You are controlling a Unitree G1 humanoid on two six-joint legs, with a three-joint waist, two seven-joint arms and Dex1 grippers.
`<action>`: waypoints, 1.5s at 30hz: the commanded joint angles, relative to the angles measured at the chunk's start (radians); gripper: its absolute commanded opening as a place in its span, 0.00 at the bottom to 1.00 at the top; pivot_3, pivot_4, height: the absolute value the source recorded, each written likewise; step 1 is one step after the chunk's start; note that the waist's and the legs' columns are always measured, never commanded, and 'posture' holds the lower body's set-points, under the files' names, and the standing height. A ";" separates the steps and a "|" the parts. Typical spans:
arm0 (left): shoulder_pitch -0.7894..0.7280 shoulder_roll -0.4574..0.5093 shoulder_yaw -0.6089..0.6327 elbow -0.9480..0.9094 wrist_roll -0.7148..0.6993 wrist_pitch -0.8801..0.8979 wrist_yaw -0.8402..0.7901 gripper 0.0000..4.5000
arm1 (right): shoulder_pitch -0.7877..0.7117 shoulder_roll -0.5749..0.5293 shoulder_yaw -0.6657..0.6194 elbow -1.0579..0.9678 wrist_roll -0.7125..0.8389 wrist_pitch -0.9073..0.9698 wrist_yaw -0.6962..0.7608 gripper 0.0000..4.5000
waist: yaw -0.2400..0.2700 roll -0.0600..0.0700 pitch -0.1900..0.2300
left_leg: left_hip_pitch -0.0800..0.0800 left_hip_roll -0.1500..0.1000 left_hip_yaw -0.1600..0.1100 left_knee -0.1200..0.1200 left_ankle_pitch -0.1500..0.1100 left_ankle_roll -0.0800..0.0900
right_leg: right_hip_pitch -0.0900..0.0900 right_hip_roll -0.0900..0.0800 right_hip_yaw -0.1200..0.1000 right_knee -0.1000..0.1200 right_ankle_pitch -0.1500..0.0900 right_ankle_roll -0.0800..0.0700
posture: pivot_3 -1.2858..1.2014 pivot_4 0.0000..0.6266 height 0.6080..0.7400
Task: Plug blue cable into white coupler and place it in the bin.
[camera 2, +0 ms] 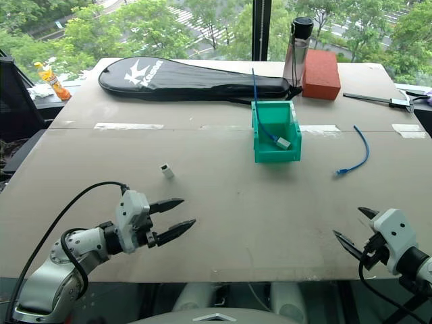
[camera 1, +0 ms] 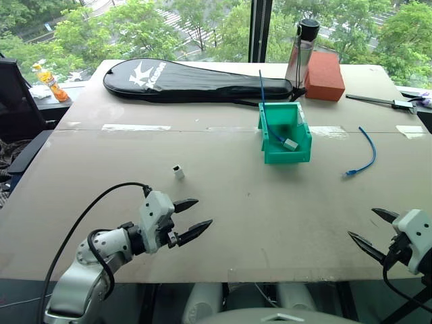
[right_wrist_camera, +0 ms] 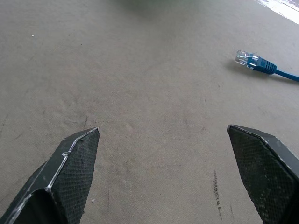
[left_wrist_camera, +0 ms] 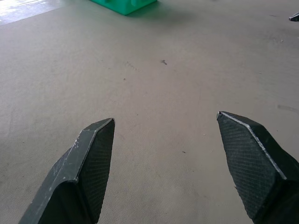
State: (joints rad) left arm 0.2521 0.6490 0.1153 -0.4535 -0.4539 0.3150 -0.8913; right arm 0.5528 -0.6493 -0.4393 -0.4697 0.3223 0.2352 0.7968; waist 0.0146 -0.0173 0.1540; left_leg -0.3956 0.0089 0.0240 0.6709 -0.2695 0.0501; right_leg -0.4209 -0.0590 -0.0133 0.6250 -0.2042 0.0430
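Note:
The short curved blue cable [camera 1: 364, 152] lies on the table at the right, its clear plug [right_wrist_camera: 246, 59] facing my right gripper. The tiny white coupler [camera 1: 177, 171] stands left of centre on the table. The green bin [camera 1: 284, 133] sits mid-table and holds a straighter blue cable ending in a grey-white block [camera 1: 290, 144]. My left gripper [camera 1: 192, 219] hovers open near the table's front left, below the coupler and apart from it. At the front right my right gripper [camera 1: 369, 229] is open with nothing between its fingers, well short of the blue cable.
A black racket bag [camera 1: 196, 81] lies across the far side. A clear bottle [camera 1: 302, 50] and a red brick [camera 1: 323, 75] stand behind the bin. Calipers [camera 1: 378, 100] rest at the far right. An orange drink bottle [camera 1: 50, 81] sits off the table's left.

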 commanded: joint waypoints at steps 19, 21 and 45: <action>-0.198 0.009 -0.152 -0.146 -0.045 -0.011 -0.071 0.79 | -0.858 -0.504 0.535 0.463 -0.343 -0.169 0.343 0.96 | 0.000 0.001 0.002 | -0.001 -0.001 0.002 0.000 0.000 0.000 | -0.001 0.007 0.002 -0.001 0.002 -0.004 | 0.52 0.24 1.00; -0.207 0.007 -0.158 -0.147 -0.048 -0.015 -0.071 0.79 | -0.975 -0.485 0.621 0.611 -0.412 -0.261 0.397 0.96 | -0.002 0.001 0.002 | -0.001 -0.002 0.004 0.000 0.000 0.000 | -0.001 0.006 0.003 -0.001 0.003 -0.004 | 0.52 0.24 1.00; -0.162 0.003 -0.162 -0.156 -0.018 -0.068 -0.033 0.80 | -1.546 -0.205 0.890 1.552 -0.742 -0.680 0.490 0.01 | -0.025 0.003 0.004 | 0.013 -0.001 0.010 0.001 0.000 0.001 | 0.010 0.005 0.008 0.001 0.003 -0.005 | 0.52 0.24 1.00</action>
State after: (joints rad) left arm 0.0847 0.6551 -0.0500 -0.5715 -0.4713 0.2699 -0.9298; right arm -0.9857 -0.8562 0.4368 1.0392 -0.3930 -0.4425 1.2831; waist -0.0100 -0.0148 0.1580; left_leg -0.3826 0.0075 0.0339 0.6717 -0.2698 0.0514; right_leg -0.4107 -0.0544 -0.0053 0.6259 -0.2008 0.0383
